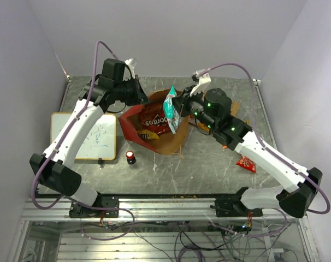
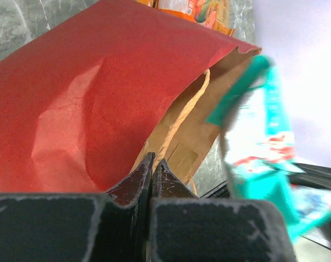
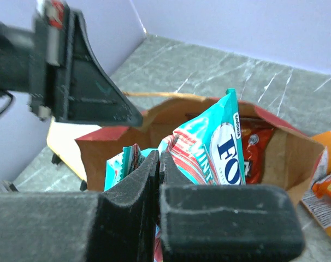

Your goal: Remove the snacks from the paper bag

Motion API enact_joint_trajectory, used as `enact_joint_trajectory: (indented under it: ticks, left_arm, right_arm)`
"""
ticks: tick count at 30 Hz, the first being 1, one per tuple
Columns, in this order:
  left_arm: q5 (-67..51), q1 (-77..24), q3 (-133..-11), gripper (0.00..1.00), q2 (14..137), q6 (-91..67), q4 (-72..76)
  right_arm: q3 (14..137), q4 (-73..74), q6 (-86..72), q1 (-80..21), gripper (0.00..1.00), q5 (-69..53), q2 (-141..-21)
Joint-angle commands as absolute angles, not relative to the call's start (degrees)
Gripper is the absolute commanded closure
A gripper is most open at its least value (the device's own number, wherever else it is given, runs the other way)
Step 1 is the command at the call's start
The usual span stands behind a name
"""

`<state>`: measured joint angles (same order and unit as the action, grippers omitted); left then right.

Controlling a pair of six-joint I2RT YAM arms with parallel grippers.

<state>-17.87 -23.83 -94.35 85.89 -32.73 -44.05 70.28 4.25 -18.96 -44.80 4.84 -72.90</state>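
The paper bag [image 1: 166, 143] lies at mid-table, red outside, brown inside, its mouth open. My left gripper [image 1: 144, 97] is shut on the bag's cord handle; the left wrist view shows its jaws [image 2: 152, 164] pinching the tan cord. My right gripper [image 1: 180, 104] is shut on a teal mint packet [image 1: 171, 112] and holds it up above the bag's mouth. The right wrist view shows this gripper [image 3: 159, 158], the packet [image 3: 223, 144] and the bag [image 3: 296, 161]. A red chip bag [image 1: 153, 115] lies inside the bag and also shows in the right wrist view [image 3: 256, 153].
A small red packet [image 1: 246, 163] and orange packets [image 1: 228, 140] lie on the table by the right arm. A red-and-black cylinder [image 1: 131, 157] stands in front of the bag. A white board [image 1: 92, 136] lies at the left.
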Motion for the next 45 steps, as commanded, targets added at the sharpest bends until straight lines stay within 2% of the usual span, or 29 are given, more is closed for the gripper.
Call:
enact_joint_trajectory:
  ticks: [1,7,11,20,24,29,36,40,45]
  left_arm:
    - [-15.7,-24.0,-96.5,0.93,86.9,-31.7,-45.6]
    - [-13.4,-24.0,-102.4,0.93,89.6,-30.5,-48.2]
    - [-14.1,-24.0,-104.3,0.93,90.5,-30.9,-48.1]
    - [-15.9,-23.9,-104.0,0.93,90.5,-31.0,-48.8]
    - [-19.8,-24.0,-102.6,0.93,89.5,-31.9,-45.3]
    - [-21.0,-23.9,-101.1,0.93,88.0,-32.2,-43.8]
    - [-21.9,-23.9,-100.9,0.93,87.8,-29.9,-44.0]
    - [-21.4,-23.9,-104.7,0.93,90.5,-26.9,-46.9]
    - [-21.4,-23.3,-106.7,0.93,91.7,-25.1,-47.4]
  right_arm:
    - [76.7,8.5,-18.3,-44.5,1.0,9.6,-69.6]
    - [83.0,14.6,-17.8,-42.0,1.0,11.3,-67.5]
    - [84.4,13.6,-15.6,-38.6,1.0,11.7,-68.2]
    - [85.9,6.5,-19.6,-19.9,1.0,4.4,-75.3]
    - [80.3,0.3,-17.5,-15.0,1.0,3.2,-80.1]
    - [75.1,-5.6,-9.8,-13.7,1.0,2.9,-87.9]
    - [77.5,-8.5,5.3,-14.1,1.0,2.9,-101.2]
    - [76.9,-10.6,16.0,-14.5,1.0,5.0,-105.6]
    - [77.6,-10.0,22.4,-15.6,1.0,0.0,-109.9]
